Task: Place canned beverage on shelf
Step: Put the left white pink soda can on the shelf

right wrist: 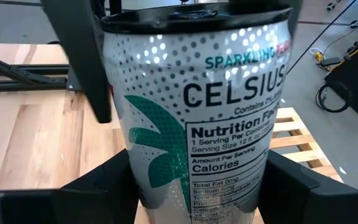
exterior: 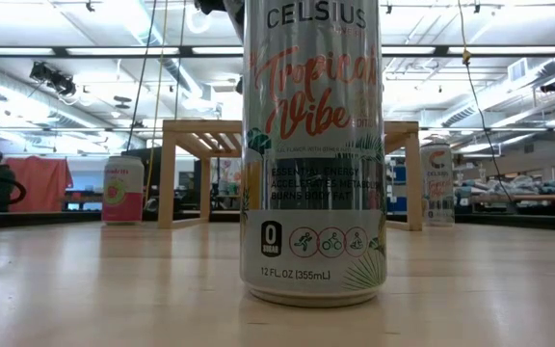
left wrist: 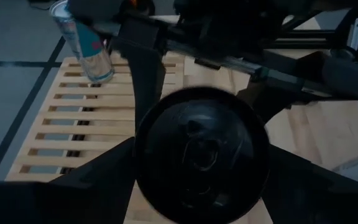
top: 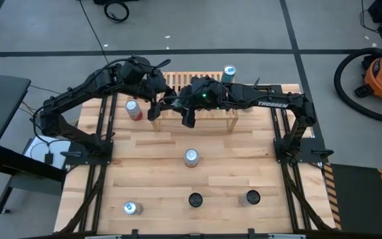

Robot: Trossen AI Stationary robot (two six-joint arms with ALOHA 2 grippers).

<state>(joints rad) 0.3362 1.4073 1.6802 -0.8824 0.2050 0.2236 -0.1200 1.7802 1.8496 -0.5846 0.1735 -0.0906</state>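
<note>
Nearest the low camera, a tall Celsius can [exterior: 314,154] is seen standing upright on the table [top: 151,166], in the middle of the boards and well apart from both arms. Other cans are set near the front edge. Farther back, the red can [top: 133,109] is placed just beside the left end of the shelf [top: 174,81]. Above the shelf's front edge, the held can [right wrist: 197,124] is kept tilted in the air, pinched low on its body between the fingers of the right gripper [right wrist: 197,186]. The left gripper [left wrist: 194,180] is positioned directly over the can's dark lid; its jaws are spread part open. One more can [top: 228,72] is already stood on the slats at the far right corner.

The held can is judged rigid but thin-walled and smooth, probably full and fairly heavy, so a firm grip across the mid-body is advised. It should be set level on the slats, since gaps could tip it.
</note>
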